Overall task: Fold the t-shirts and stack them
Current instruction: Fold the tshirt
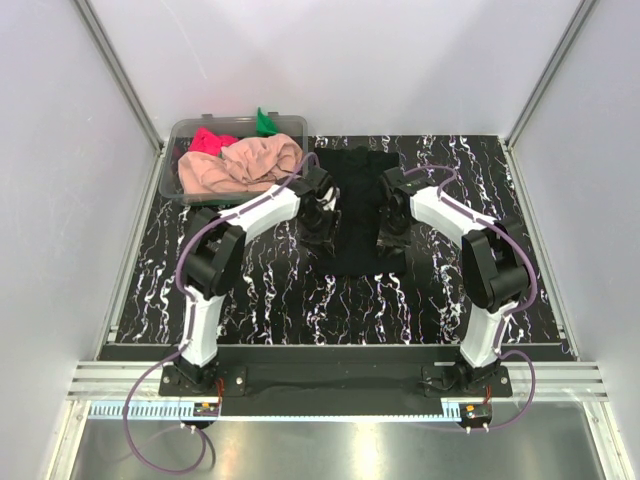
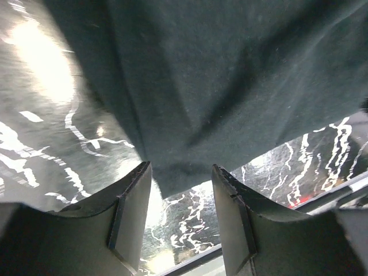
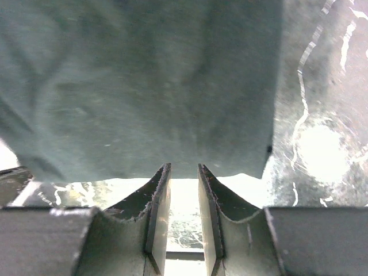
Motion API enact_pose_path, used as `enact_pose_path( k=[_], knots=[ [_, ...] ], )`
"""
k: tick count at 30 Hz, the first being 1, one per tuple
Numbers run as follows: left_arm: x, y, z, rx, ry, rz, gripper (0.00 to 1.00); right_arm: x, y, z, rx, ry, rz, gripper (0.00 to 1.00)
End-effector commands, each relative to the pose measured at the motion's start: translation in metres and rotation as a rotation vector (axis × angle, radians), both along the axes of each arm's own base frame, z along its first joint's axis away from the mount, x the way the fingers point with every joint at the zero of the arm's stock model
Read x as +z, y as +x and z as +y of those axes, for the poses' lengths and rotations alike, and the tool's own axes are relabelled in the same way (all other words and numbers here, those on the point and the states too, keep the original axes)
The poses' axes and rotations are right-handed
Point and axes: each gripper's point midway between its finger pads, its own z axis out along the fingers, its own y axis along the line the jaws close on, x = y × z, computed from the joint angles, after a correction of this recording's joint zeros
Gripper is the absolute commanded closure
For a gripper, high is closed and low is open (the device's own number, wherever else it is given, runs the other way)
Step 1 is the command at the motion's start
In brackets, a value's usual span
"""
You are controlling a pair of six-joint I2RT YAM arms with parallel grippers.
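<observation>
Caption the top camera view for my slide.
Left arm and right arm flank a black t-shirt; the tub holds a peach shirt, a red shirt and a green shirt.

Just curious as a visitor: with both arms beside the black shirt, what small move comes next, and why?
Probably nudge both grippers forward and close on the black t-shirt at its sides. The left gripper is open, hem at its tips; the right gripper stands narrowly open at the hem, holding nothing.

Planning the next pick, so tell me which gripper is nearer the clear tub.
Left. The left gripper sits at the left edge of the black t-shirt, just off the tub; the right gripper is across the shirt, at its right edge, farther away.
</observation>
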Motion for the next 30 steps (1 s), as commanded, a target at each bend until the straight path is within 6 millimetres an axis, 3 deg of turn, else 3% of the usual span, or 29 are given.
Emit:
enact_pose_path(
  k=[1, 7, 9, 10, 11, 12, 13, 17, 22, 30],
  knots=[
    [0.003, -0.001, -0.018, -0.055, -0.025, -0.012, 0.5, 0.008, -0.003, -0.01, -0.053, -0.052, -0.033, 0.68],
    [-0.005, -0.004, -0.032, -0.086, -0.013, -0.015, 0.51, 0.004, -0.002, -0.014, -0.047, -0.076, -0.033, 0.68],
    [-0.008, -0.002, -0.031, -0.081, 0.002, -0.022, 0.53, -0.004, -0.006, -0.015, -0.036, -0.089, -0.005, 0.73],
    [-0.013, -0.002, -0.029, -0.076, 0.018, -0.013, 0.6, -0.015, -0.01, -0.015, -0.025, -0.096, 0.031, 0.79],
    [-0.018, -0.004, -0.028, -0.074, 0.024, -0.004, 0.6, -0.019, -0.012, -0.016, -0.021, -0.1, 0.046, 0.85],
    [-0.022, -0.006, -0.027, -0.07, 0.032, 0.007, 0.74, -0.024, -0.014, -0.017, -0.023, -0.105, 0.057, 0.9],
    [-0.027, -0.009, -0.025, -0.065, 0.048, 0.017, 0.83, -0.028, -0.015, -0.017, -0.023, -0.11, 0.065, 0.91],
    [-0.039, -0.012, -0.019, -0.044, 0.087, 0.02, 1.0, -0.047, -0.022, -0.017, -0.019, -0.107, 0.103, 0.95],
    [-0.046, -0.017, -0.016, -0.031, 0.102, 0.031, 1.0, -0.069, -0.032, -0.021, -0.012, -0.137, 0.17, 1.0],
    [-0.055, -0.038, 0.005, 0.006, 0.161, 0.042, 1.0, -0.079, -0.051, -0.027, -0.01, -0.154, 0.219, 1.0]
  ],
)
